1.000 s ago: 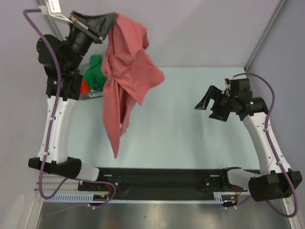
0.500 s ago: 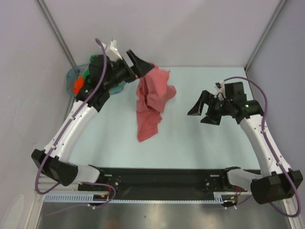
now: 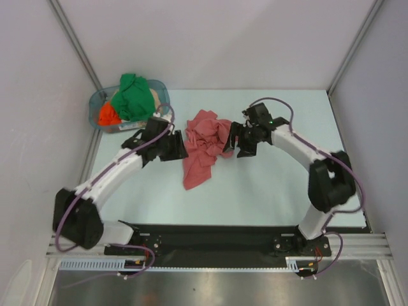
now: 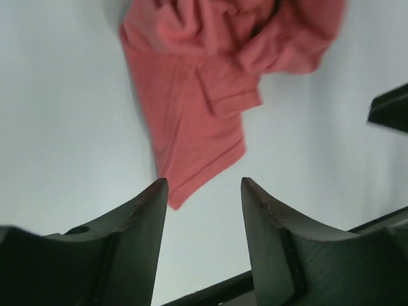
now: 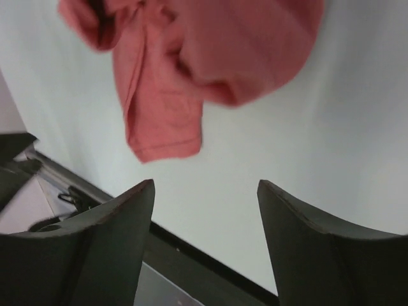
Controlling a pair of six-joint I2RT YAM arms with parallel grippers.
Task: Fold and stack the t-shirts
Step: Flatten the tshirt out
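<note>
**Pale bench [image 3: 274, 191], one salmon-red t-shirt [image 3: 203, 143] lying between two open hands**

Plain grey walls close in the bench on three sides. The salmon-red t-shirt lies crumpled near the middle of it, not folded. Its bulk is bunched into a wrinkled heap at the far end. A flatter, narrower tail runs from there toward the near edge, leaning slightly left. The long axis therefore goes roughly far to near, with the thin end pointing at the arm bases.

The left hand [image 3: 174, 148] hovers well above the bench, just beside the shirt's left edge. The right hand [image 3: 234, 141] sits just beside the right side of the bunched part. From above it cannot be told whether either one touches the cloth.

In the left wrist view the fingers [image 4: 137, 236] stand apart with nothing between them, and the tail's hem lies on the bench just beyond their tips. In the right wrist view the fingers [image 5: 108, 242] are spread wide and empty, with the shirt ahead of them.

At the far left corner a clear blue-tinted tub [image 3: 95, 102] holds a green t-shirt [image 3: 132, 95] heaped on top. An orange t-shirt [image 3: 107, 115] and a beige t-shirt [image 3: 155, 97] show beside it.
</note>
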